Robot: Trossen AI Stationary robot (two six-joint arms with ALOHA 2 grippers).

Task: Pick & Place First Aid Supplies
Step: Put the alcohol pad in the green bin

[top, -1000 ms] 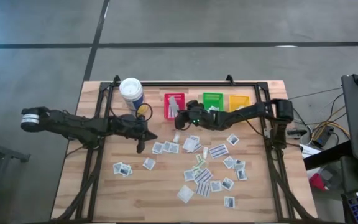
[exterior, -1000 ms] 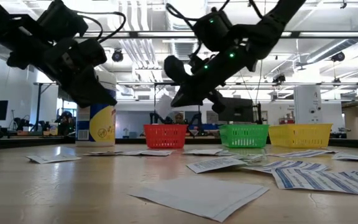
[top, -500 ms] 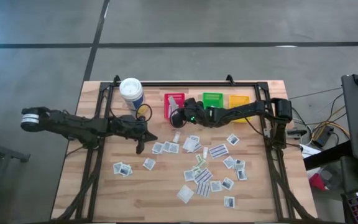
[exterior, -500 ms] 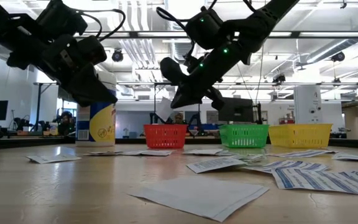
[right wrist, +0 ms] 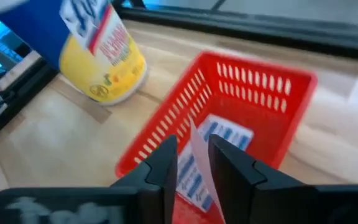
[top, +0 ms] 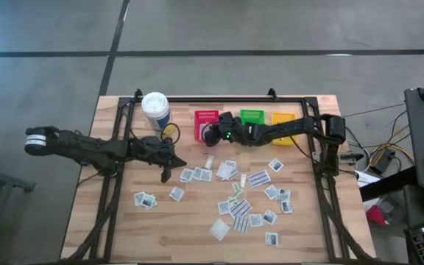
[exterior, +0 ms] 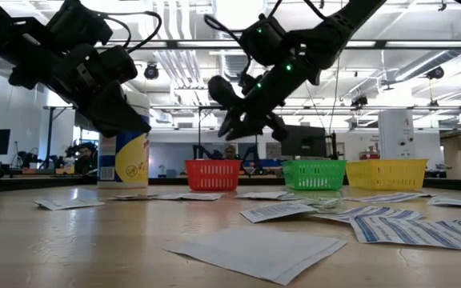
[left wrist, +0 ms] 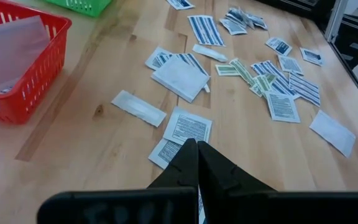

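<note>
Many small white packets [top: 235, 193], some with blue prints, lie flat on the wooden table; the left wrist view shows them too [left wrist: 185, 127]. My right gripper [top: 210, 135] hangs over the near rim of the red bin [top: 206, 122], opening around one white packet [right wrist: 197, 149]. Other packets lie inside the red bin [right wrist: 227, 134]. My left gripper [top: 168, 171] is shut and empty. It hovers above the table [exterior: 110, 120], left of the nearest packets, fingers pointing at them [left wrist: 197, 152]. My right gripper is letting go of a white packet between its two fingers [right wrist: 164, 163]. The packet stands edge-on between them, and its upper part [right wrist: 194, 134] sticks out past the fingertips. It is lifted clear, over the red bin [right wrist: 253, 87]. The fingers slant down from the table's right.
A white canister with a yellow label [top: 155, 109] stands left of the red bin. The green bin [top: 252, 118] and the yellow bin [top: 283, 119] sit to its right along the far edge. Bare wood lies at the near left of the table [top: 116, 221].
My right gripper has barely moved over the red bin, but has begun to open around the white packet.
</note>
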